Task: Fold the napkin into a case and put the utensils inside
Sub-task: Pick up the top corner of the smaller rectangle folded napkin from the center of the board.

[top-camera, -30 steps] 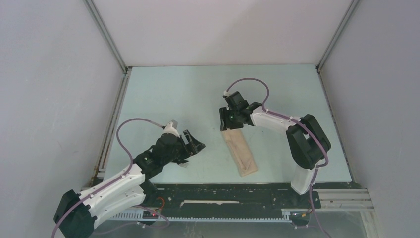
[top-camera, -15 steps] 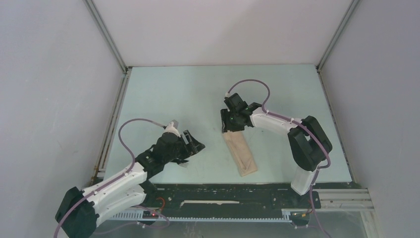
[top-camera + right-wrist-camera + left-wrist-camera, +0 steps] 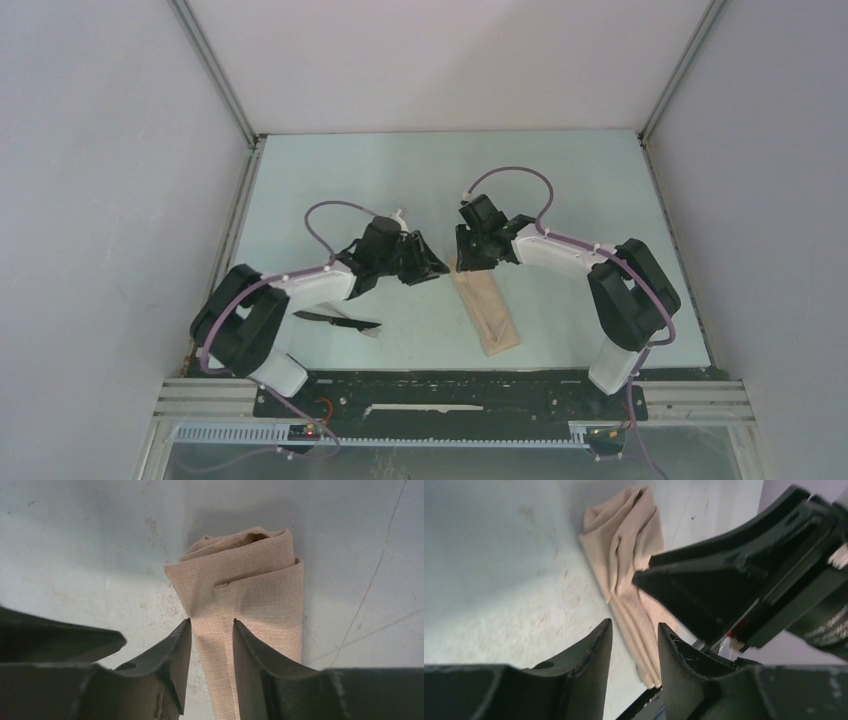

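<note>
grey walls [image 3: 100,150] enclose a scuffed pale table [image 3: 330,180] where left pincer [image 3: 634,625] and right pincer [image 3: 211,621] hover half-spread by the napkin [image 3: 487,310].

Top view: right end effector [image 3: 466,262] covers the napkin's [image 3: 492,318] far end. Dark utensil [image 3: 338,319] on the table [image 3: 330,180] is too small to type, and the pale bit at its tip is unreadable. Left wrist: right end effector is blurred and cut by the frame edge. Right wrist: napkin's near part sits behind the fingers [image 3: 165,665] and runs off the bottom. Cloth contact unclear.
</note>
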`<state>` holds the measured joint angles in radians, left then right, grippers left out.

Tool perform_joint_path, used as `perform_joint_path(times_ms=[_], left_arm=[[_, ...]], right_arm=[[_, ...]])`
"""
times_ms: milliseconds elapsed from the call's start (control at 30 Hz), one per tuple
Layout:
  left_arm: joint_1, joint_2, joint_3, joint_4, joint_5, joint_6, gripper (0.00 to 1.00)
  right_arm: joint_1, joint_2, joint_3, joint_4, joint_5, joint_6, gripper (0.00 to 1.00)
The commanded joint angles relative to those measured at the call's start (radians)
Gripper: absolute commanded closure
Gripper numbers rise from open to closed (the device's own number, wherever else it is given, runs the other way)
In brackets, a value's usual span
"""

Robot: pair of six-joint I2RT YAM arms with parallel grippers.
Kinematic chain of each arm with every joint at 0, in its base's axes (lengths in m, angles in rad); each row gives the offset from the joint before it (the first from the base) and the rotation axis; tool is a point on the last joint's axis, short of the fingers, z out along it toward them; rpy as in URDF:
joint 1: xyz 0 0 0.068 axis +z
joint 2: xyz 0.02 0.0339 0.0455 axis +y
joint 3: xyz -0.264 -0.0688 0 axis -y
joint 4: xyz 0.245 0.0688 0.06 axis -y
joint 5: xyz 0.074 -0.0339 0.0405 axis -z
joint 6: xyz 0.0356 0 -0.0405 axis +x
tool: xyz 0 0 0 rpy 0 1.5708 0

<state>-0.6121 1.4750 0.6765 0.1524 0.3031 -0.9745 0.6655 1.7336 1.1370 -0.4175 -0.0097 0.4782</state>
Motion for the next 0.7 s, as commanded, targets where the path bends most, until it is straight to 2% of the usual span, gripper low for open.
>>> perform_joint_path(times_ms=[0,267,533,667], left_arm=[[0.009,0.119,0.109,0.085,0.079,0.031,0.59],[0.011,0.243,0.165,0.094,0.064,0.042,0.7],[0.017,0.292,0.179,0.086,0.037,0.076,0.73],[0.018,0.336,0.196,0.093,0.038,0.08,0.75]], right_arm=[[0.008,-0.009,-0.006,0.034,0.056,-0.02,0.55],[0.011,0.016,-0.022,0.077,0.052,-0.037,0.59],[0.015,0.052,-0.029,0.095,0.06,-0.036,0.57],[0.022,0.059,-0.029,0.101,0.084,-0.046,0.61]])
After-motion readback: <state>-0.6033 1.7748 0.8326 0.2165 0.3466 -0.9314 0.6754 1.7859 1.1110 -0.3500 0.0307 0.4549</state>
